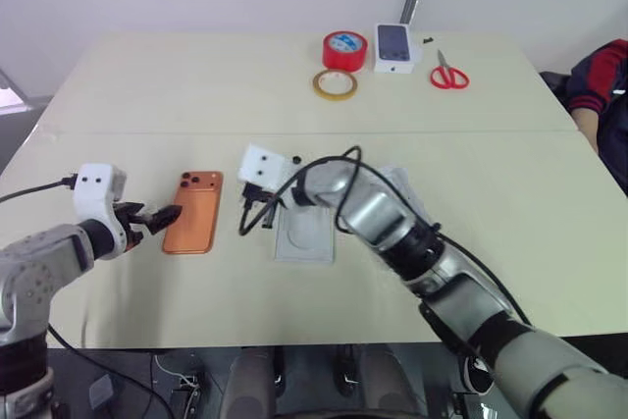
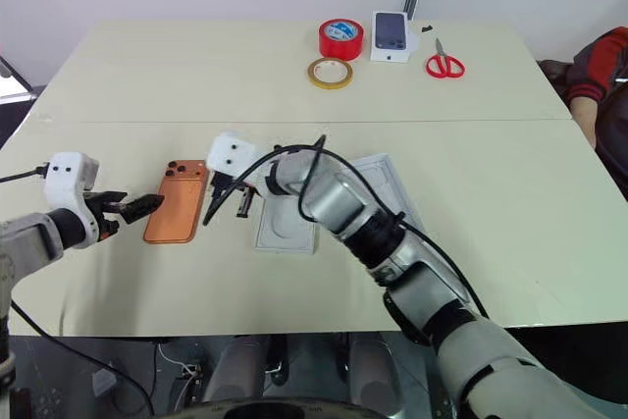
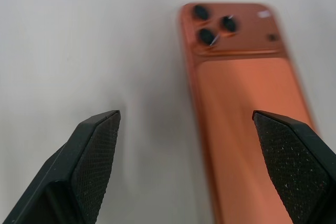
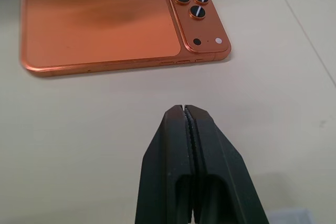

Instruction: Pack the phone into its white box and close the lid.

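- The phone (image 1: 193,212) lies camera side up on the counter (image 1: 294,105), not packed, held by neither of my jaws.
- My left jaws (image 1: 155,219) stand spread wide at its near left edge, one finger over the orange back, grasping nothing.
- My right jaws (image 2: 224,205) are clenched empty just beside its other long edge.
- The white box (image 1: 304,239) sits just right of the phone, under my right arm; the lid (image 2: 385,183) lies beyond it.
- I judge everything is left: lifting, seating, closing.

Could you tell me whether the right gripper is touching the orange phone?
Apart. The right wrist view shows bare table between the shut right gripper and the phone.
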